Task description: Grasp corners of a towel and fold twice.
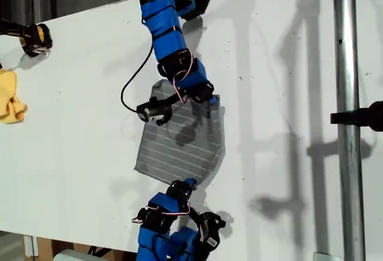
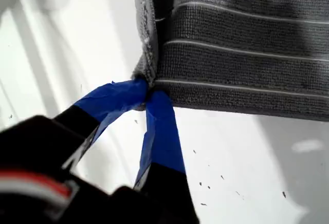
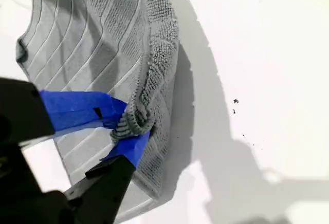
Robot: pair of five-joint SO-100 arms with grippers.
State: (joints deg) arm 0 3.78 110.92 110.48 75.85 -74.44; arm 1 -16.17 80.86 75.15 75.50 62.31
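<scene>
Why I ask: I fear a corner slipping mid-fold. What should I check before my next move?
1. My first gripper pinching a corner of the towel: ok.
2. My second gripper shut on towel cloth: ok.
3. Second grip on a true corner: cannot tell, the cloth is bunched there.
4. Towel flat near the second grip: not ok, its edge is rumpled.
5. Yellow cloth apart from the towel: ok.

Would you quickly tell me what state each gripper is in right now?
My first gripper: shut on a corner of the towel.
My second gripper: shut on a bunched edge of the towel.
</scene>
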